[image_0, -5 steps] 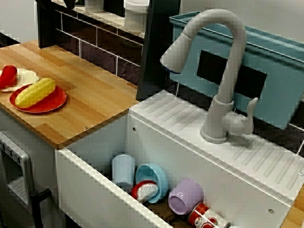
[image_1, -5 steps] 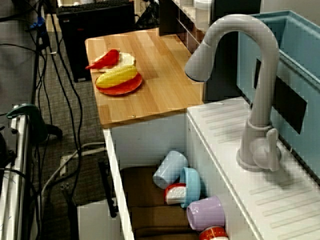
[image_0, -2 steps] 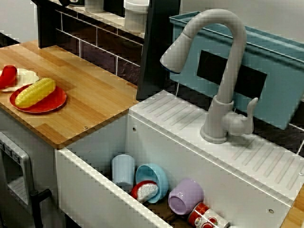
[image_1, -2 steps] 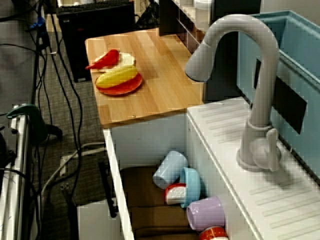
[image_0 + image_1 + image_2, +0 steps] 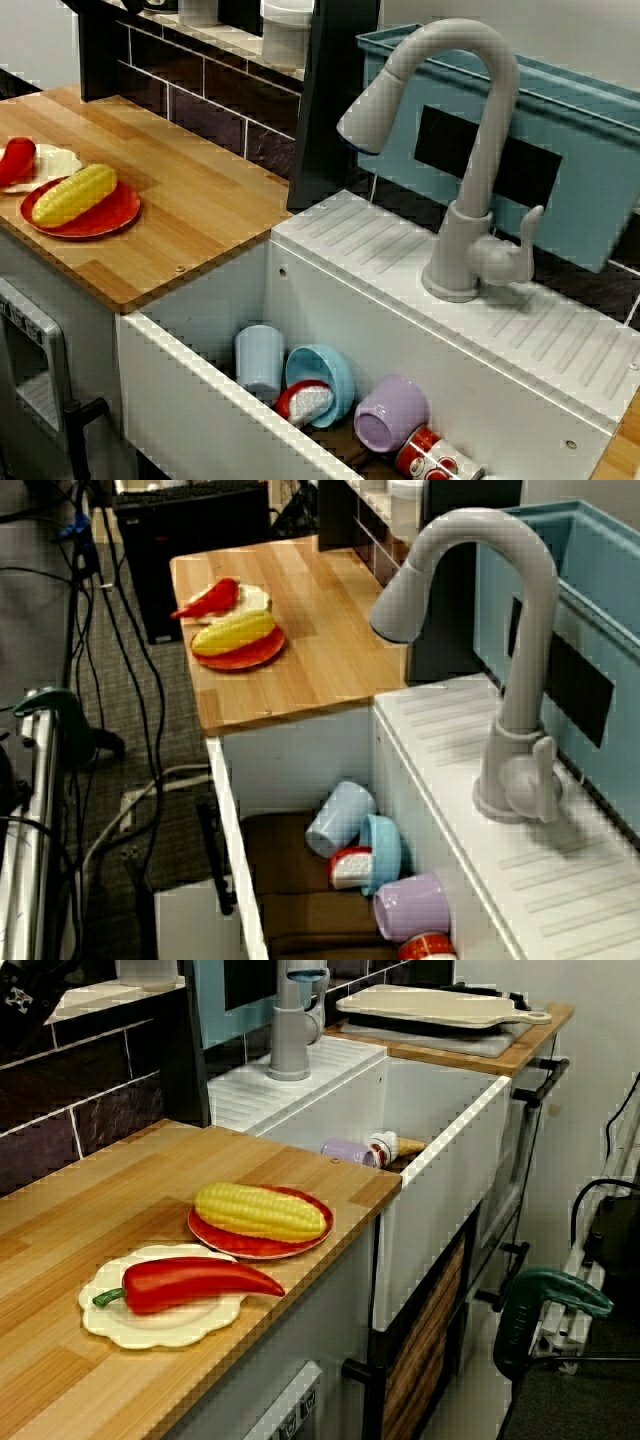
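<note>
No visible change since a second ago.

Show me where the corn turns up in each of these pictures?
View across the sink: the corn lies at far left, on the red plate.
View along the sink: the corn lies upper left of the middle, on the same plate.
View from the counter end: the corn lies in the centre foreground.
Shared landmark: the grey tap.

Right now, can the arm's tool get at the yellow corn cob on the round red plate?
Probably, though the tool shows in no view. The yellow corn cob lies uncovered on the round red plate, open from above; the long red pepper lies apart beside it.
</note>
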`<state>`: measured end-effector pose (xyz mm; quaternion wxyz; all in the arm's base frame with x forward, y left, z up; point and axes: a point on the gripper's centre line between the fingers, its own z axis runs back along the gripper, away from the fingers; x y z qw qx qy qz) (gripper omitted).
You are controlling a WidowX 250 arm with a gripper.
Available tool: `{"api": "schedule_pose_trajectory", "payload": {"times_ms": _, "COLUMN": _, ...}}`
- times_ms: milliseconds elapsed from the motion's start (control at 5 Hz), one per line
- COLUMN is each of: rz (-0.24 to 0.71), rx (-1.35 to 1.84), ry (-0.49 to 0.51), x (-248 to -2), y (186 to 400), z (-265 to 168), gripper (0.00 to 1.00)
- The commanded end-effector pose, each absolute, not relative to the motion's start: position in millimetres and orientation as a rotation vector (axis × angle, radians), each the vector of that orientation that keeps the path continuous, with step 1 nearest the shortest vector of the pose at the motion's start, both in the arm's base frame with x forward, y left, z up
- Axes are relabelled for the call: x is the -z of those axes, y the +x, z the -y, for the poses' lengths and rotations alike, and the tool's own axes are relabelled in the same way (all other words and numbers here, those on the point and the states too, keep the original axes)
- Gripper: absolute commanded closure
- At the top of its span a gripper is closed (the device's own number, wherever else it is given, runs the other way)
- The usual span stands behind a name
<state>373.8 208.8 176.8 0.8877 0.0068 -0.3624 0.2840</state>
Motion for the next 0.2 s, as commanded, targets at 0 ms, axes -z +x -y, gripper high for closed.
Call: {"api": "schedule_pose_trajectory", "payload": {"times_ms": 0, "rz": 0.868, "rx": -0.594, "ry": 0.041, "x": -222.3, "y": 362.1, "z": -217.1, "gripper": 0.0}}
